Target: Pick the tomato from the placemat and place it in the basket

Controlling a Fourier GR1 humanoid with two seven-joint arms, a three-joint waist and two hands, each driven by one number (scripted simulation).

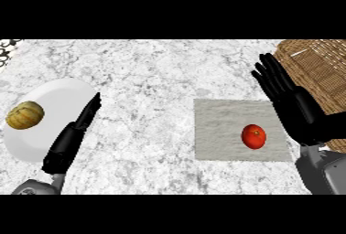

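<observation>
A red tomato [254, 136] lies on a grey placemat [219, 130] toward the right of the marbled tabletop [148, 68], sitting right of the mat's centre and nearer its front edge. The fruit is small, rounded and glossy, with a darker mark at its top where the stem would be, and its skin looks unbroken.

It will likely handle as a light, smooth thing that could roll or slip out of a careless hold, and its skin would probably bruise if pinched at a single spot. The safest hold, judged from here, is across its widest part, fingers on one side and thumb on the other, coming down from above.

The robot's right hand [297, 107] stands open just beside the mat's right edge, fingers straight and pointing away from the body, apart from the tomato and holding nothing. Behind and to the right of it sits the woven basket [324, 68], partly cut off by the view's edge.

The left hand [79, 125] rests open, edge-on, at the left, its fingertips over the rim of a white plate [57, 96] that carries a yellow-brown squash [25, 115].
</observation>
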